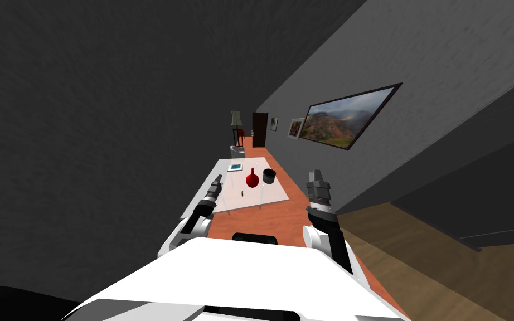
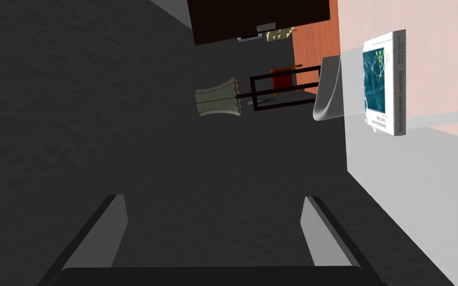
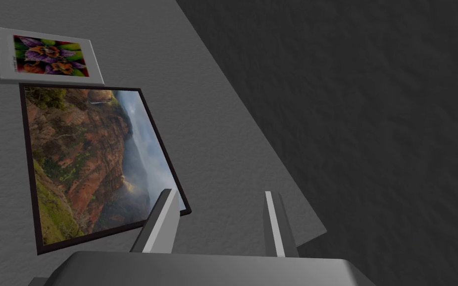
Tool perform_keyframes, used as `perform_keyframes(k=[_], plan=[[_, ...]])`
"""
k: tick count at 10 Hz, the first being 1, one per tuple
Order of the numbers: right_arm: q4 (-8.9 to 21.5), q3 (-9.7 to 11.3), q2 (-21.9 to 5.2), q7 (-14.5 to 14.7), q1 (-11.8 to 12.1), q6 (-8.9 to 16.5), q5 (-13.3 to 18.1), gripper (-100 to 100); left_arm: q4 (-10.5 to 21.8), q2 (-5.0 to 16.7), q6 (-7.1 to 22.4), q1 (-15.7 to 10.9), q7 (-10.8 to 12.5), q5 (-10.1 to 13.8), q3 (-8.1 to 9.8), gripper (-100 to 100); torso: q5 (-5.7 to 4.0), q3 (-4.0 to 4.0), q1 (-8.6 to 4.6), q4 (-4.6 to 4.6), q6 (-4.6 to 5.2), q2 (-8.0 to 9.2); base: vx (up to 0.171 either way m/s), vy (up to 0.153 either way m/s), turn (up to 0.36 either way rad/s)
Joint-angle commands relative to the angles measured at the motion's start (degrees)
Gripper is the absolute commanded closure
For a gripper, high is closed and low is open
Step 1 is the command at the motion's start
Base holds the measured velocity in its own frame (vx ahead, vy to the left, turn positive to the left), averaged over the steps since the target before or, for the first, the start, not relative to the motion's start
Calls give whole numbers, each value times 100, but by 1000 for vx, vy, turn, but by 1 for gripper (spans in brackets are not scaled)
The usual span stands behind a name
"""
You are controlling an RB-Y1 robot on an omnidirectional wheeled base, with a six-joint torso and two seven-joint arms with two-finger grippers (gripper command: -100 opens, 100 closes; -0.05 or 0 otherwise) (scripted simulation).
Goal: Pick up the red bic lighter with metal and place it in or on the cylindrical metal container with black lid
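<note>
Head view shows a white table in the middle of the frame, running away over an orange-brown floor. The lighter lies on the table as a tiny dark sliver, too small to tell its colour. It is near the table's middle, just below a red round-bellied vase. The container, a short dark cylinder, stands just right of the vase and apart from the lighter. A book lies further up the table.

The left claw hangs at the table's left edge, left of the lighter and not touching it. Left wrist view shows its fingers spread wide with nothing between them, and the book lying near the table's edge beyond them.

The right claw is off to the right of the table, over the floor and well apart from everything on the table. Its fingers stand at a narrower gap and hold nothing.
</note>
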Motion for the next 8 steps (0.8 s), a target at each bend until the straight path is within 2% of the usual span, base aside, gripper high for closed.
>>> perform_keyframes(k=[1, 2, 3, 6, 7, 8], plan=[[0, 0, 0, 0, 0, 0, 0, 0, 272, 138, 286, -79, -19, -28, -28, -100, 0, 0, 0, 0, 0, 0, -5, -153, -65], [0, 0, 0, 0, 0, 0, 0, 0, 452, 201, 478, -140, -50, -55, -61, -100, -3, -3, -14, -1, -1, -5, -19, -157, -58], [0, 0, 0, 0, 0, 0, 0, 0, 460, 201, 501, -140, -50, -55, -61, -100, -4, -1, -17, -1, -1, -1, -29, -108, -20], [0, 0, 0, 0, 0, 0, 0, 0, 1028, 402, 1027, -342, -173, -114, -174, -100, -2, 0, -4, 0, 0, 0, -18, -120, -80], [0, 0, 0, 0, 0, 0, 0, 0, 1028, 402, 1076, -342, -173, -114, -174, -100, -3, -1, -10, 0, -1, -1, -12, -96, -28], [0, 0, 0, 0, 1, 0, 0, 0, 1216, 475, 1248, -418, -226, -123, -217, -100, -2, 0, 4, 0, -3, -1, 1, -80, -57]])
